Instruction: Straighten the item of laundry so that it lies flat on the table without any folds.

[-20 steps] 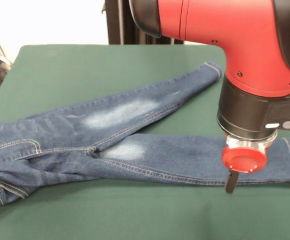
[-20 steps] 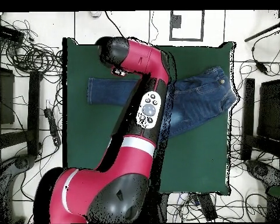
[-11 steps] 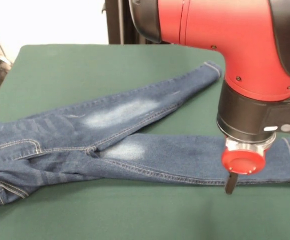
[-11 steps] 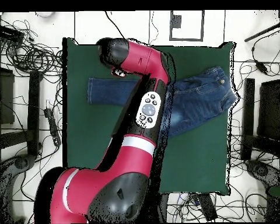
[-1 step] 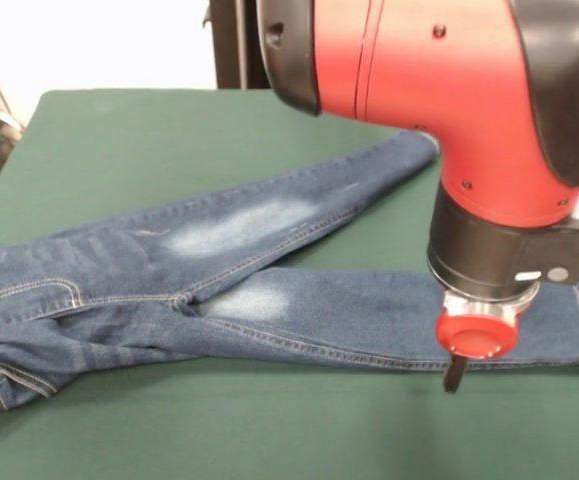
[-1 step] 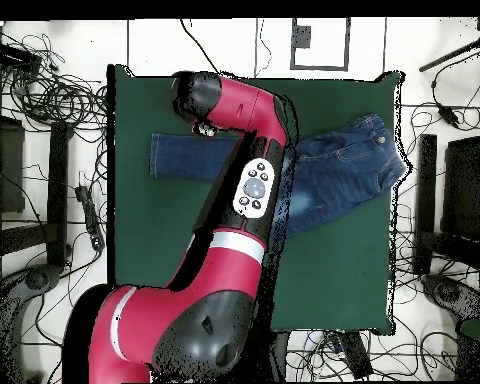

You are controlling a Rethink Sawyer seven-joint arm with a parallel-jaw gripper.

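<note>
The item of laundry (image 5: 269, 300) is a small pair of blue jeans lying on the green table (image 5: 169, 130). In the front view its rumpled waist is at the left edge and both legs run to the right. The far leg angles up toward the arm, and the near leg ends in a cuff at the right edge. The two legs overlap around the faded thigh patches. My gripper (image 5: 455, 375) hangs under the red wrist, at the front hem of the near leg close to its cuff. In the overhead view the arm covers the middle of the jeans (image 6: 349, 170) and hides the gripper.
Tangled cables (image 6: 54, 90) and dark equipment lie on the floor around the table (image 6: 334, 280). A black stand (image 5: 234, 45) rises behind the table's far edge. The bulky red arm (image 6: 254, 190) crosses over the table.
The wrist and gripper have shifted slightly left and lower, toward the front hem of the near leg. The jeans have not moved.
</note>
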